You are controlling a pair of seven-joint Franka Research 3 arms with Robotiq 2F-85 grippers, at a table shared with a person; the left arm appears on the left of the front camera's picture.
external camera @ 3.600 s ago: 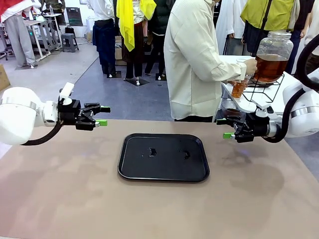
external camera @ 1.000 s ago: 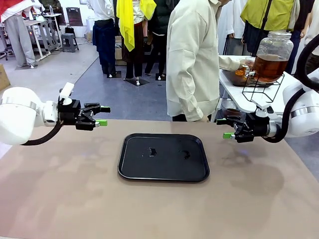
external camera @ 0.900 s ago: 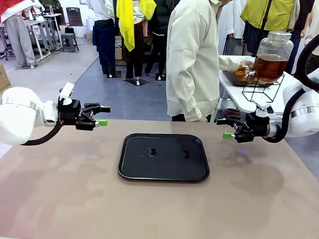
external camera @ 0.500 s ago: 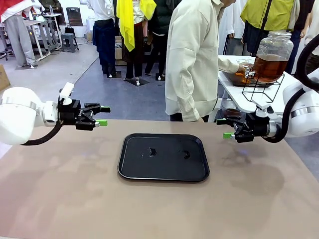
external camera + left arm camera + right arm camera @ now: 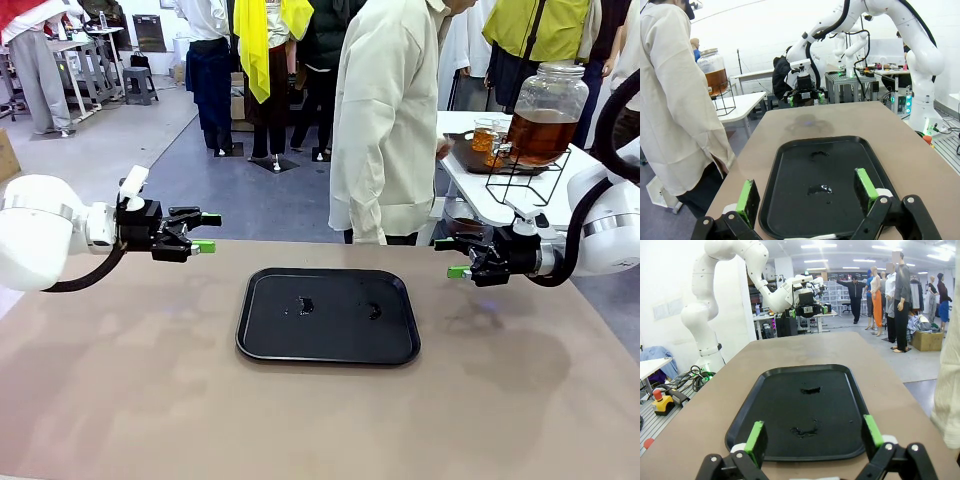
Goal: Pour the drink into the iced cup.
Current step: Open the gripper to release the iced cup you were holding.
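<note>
Both of my grippers hung open over the table, and the drink was off on a side table.

My left gripper (image 5: 205, 232) and my right gripper (image 5: 450, 258) each had fingers spread wide with nothing in them. Between them lay a black tray (image 5: 328, 315) on the brown table (image 5: 130, 380), with small wet spots (image 5: 818, 189) on it. A person (image 5: 385, 120) in a pale shirt stood at the far side, turned to a white side table (image 5: 470, 185). There I saw a big glass jar (image 5: 545, 112) of brown drink (image 5: 541, 136) on a wire stand (image 5: 530, 180), and cups (image 5: 484, 138) on a dark tray (image 5: 478, 162) beside it.
</note>
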